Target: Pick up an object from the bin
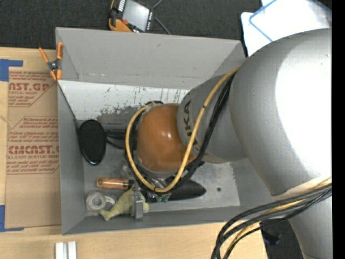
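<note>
arm (280, 107): reaches into grey bin (70, 161) from the right, wrist down. orange cover (159, 136) taken as landmark, ringed by yellow cable (129, 139). gripper (140, 203) pokes out just below the cover's lower edge. wide or narrow: cannot tell, mostly masked by cover and cable.

left of cover, apart from it: black oval thing (91, 142), flat on the bin floor. below-right of cover: black pointed thing (186, 190), partly under the wrist. below-left of cover, just beside gripper: pale olive floppy thing (117, 206), likeliest target by nearness, though no grasp seen. left of cover's lower edge: copper-coloured tube (113, 183). farther below-left: clear ring (97, 201).

to do well: descend straight, centre on olive thing, keep off tube and ring. close only once down at floor level, lift gently, watch cable slack.
</note>
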Controlling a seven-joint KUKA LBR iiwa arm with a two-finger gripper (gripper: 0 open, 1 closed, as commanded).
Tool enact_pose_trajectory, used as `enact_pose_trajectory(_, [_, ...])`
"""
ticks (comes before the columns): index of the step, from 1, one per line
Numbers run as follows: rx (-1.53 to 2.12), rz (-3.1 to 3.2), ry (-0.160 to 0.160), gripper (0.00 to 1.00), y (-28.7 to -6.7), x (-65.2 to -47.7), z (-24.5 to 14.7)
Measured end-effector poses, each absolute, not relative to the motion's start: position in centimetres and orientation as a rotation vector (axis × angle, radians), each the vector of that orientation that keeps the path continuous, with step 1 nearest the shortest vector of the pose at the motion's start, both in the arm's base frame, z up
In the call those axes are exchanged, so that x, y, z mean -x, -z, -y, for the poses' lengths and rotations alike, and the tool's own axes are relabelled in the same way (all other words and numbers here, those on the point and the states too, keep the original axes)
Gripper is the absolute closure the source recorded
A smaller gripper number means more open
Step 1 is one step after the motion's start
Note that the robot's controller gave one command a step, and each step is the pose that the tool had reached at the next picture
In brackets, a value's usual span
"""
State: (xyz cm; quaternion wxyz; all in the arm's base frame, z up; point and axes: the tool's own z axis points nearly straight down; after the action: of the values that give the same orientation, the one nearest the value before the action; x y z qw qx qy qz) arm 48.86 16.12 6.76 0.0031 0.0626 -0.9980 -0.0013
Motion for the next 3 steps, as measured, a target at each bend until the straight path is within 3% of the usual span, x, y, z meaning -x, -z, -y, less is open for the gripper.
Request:
enact_pose_trajectory(1, [-0.336, 3.152, 0.017, 0.00, -7.17, -48.25, -15.83])
enact_pose_trajectory(2, [-0.231, 3.139, 0.010, 1.00, -7.12, -48.74, -16.07])
enact_pose_trajectory(3, [-0.231, 3.139, 0.010, 1.00, -7.13, -48.74, -16.07])
